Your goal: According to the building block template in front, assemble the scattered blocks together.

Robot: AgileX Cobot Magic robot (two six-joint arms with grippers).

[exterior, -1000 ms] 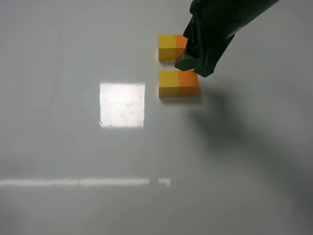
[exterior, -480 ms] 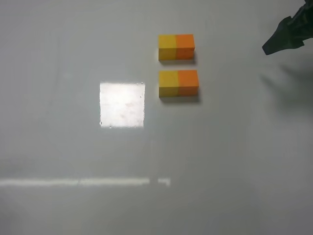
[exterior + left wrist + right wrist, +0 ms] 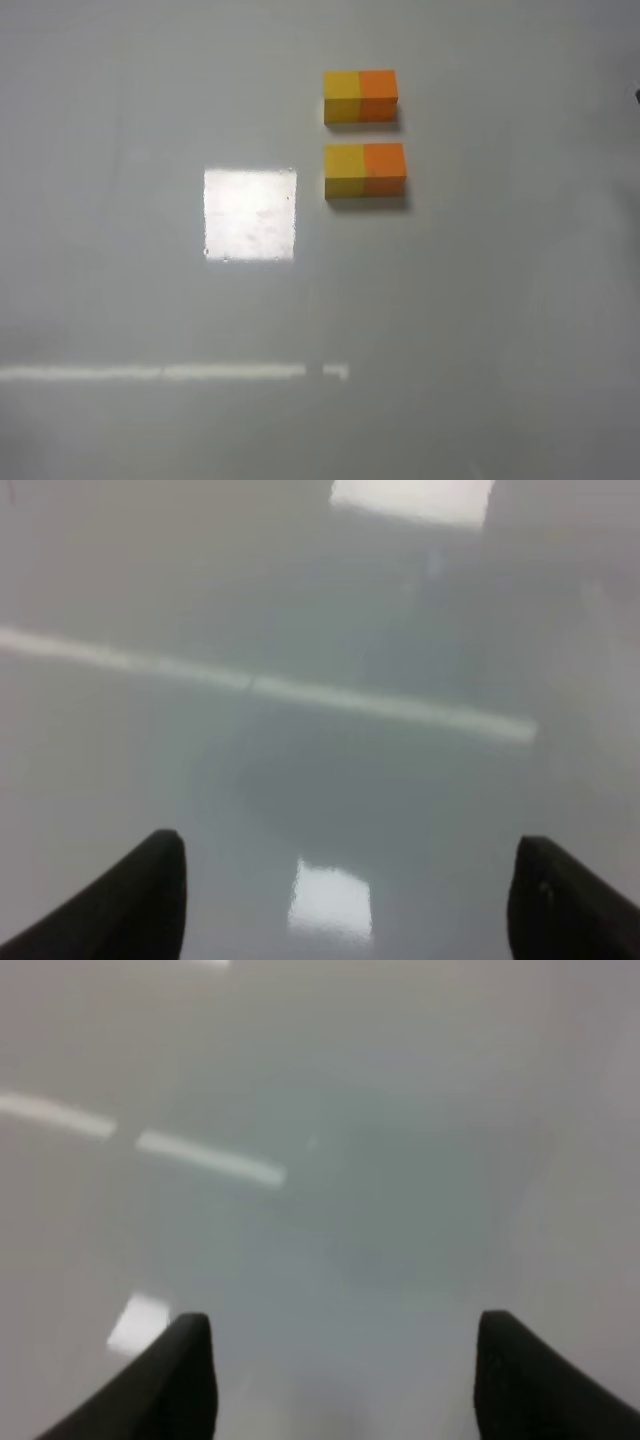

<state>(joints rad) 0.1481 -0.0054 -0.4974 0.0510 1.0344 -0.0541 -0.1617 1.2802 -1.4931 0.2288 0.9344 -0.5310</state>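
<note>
1. The glossy grey desk [image 3: 120, 420] fills the exterior high view, with a bright square glare patch near its middle and a thin streak of glare nearer the front edge.
2. Two yellow-and-orange matte bars lie toward the far edge, right of centre, parallel and close but apart. Each shows its yellow half on the left and its orange half on the right.
3. One bar [image 3: 360, 96] lies nearer the far edge; the other bar [image 3: 365, 170] lies just in front of it. Which is the building block template and which the joined scattered blocks cannot be told from these views.
4. Judged from this layout, the assembly looks finished, since both bars match in colour order.
5. The left tool [image 3: 345, 900] hangs over bare desk, its dark fingers spread wide with nothing between them.
6. The right tool [image 3: 345, 1380] also shows parted, empty fingers above bare desk.
7. Risk: neither wrist view shows the bars, so any return pass made blind could nudge a bar and split the loose pair.
</note>
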